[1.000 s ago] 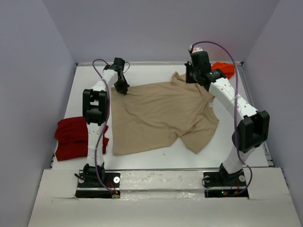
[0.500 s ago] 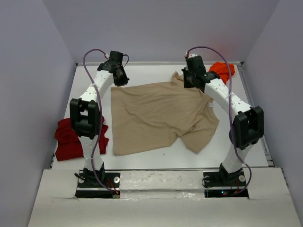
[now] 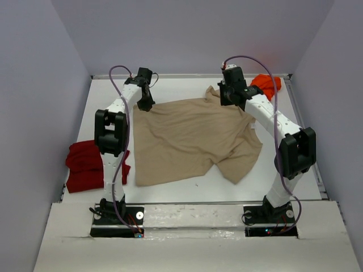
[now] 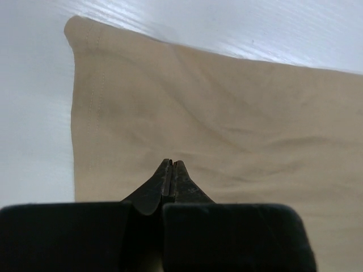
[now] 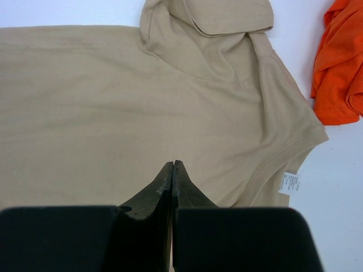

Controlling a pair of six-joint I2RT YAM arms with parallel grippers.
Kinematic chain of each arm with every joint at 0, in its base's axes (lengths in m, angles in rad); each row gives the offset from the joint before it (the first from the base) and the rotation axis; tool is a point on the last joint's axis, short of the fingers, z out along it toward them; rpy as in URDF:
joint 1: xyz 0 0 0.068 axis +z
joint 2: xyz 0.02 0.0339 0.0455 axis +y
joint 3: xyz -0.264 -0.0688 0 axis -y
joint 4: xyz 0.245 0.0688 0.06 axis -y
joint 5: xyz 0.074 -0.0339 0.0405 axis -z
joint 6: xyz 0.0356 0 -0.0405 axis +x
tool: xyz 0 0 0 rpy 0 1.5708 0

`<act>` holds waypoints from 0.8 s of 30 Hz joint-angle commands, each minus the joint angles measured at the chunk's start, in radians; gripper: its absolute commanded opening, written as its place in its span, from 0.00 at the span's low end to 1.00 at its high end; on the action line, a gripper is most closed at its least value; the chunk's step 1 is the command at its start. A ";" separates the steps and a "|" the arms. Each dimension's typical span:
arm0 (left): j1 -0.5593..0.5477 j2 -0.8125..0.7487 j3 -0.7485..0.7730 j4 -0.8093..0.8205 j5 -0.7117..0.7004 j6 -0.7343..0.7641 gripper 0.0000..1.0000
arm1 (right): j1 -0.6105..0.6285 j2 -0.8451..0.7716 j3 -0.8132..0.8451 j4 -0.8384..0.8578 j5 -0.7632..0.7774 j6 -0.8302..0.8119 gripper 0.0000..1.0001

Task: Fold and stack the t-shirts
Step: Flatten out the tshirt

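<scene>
- In the middle of the white desk (image 3: 176,85) lies the large tan short-sleeved cotton t-shirt (image 3: 193,139). It is spread almost flat, with its hem toward the left and its neck toward the right.
- At the left edge of the desk sits the dark red cloth shirt (image 3: 86,164) in a low heap. The bright orange shirt (image 3: 267,83) is crumpled at the far right corner, just beside the tan one.
- The left arm (image 3: 126,103) reaches to the far hem corner (image 4: 76,31) of the tan shirt. Its jaws are pressed fully together, with no cloth visible between them.
- The right arm (image 3: 266,113) hangs over the shoulder area, near the far sleeve (image 5: 227,17), which is doubled back on itself. Its jaws are closed too, and hold nothing.
- I cannot tell if the left tips touch the cloth; the right tips are well above it.
- As I judge it, the step in hand is the laying out of the tan shirt; no fold is made yet.
- The next move probably calls for both jaws to open, go down on the far edge and pinch one layer each.
- Then the two arms should carry that edge toward the near side at the same pace, so the fold stays straight.
</scene>
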 commanded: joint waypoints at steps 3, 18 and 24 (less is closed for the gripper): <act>0.001 0.066 0.097 -0.071 -0.057 0.016 0.00 | 0.012 -0.067 -0.006 0.024 0.003 -0.012 0.00; 0.032 0.235 0.245 -0.143 -0.035 0.012 0.00 | 0.031 -0.057 0.000 0.019 -0.006 -0.007 0.00; 0.096 0.284 0.288 -0.172 -0.022 0.001 0.00 | 0.031 -0.061 0.008 0.018 -0.006 -0.009 0.00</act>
